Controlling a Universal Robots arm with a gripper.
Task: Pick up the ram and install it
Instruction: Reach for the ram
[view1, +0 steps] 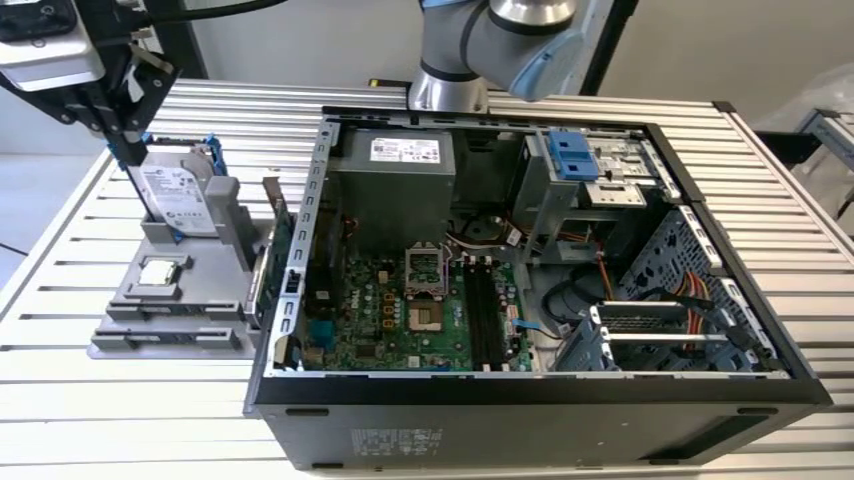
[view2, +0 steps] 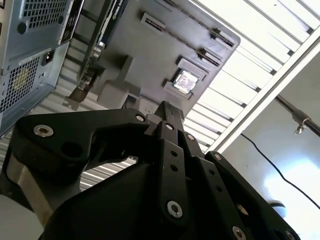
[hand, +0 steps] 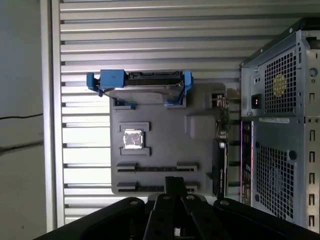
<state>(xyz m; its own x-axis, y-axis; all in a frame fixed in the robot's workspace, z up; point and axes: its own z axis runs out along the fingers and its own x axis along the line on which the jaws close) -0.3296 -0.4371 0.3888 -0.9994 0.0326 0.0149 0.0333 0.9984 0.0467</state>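
The end effector (view1: 131, 152) hangs at the exterior view's left, over a gray holder (view1: 200, 300) on the slatted table (view1: 120, 410). Its fingers (view2: 164, 112) are pressed together with nothing visible between them. The holder carries one hard drive (view1: 174, 195) in a blue frame, one silver CPU chip (view1: 160, 271), one upright card (hand: 220, 160) on its side nearest the case, and two long slots (hand: 155, 169). One open computer case (view1: 534, 420) stands to the holder's right. The ram cannot be picked out for certain, either in those slots or on the motherboard (view1: 387, 320).
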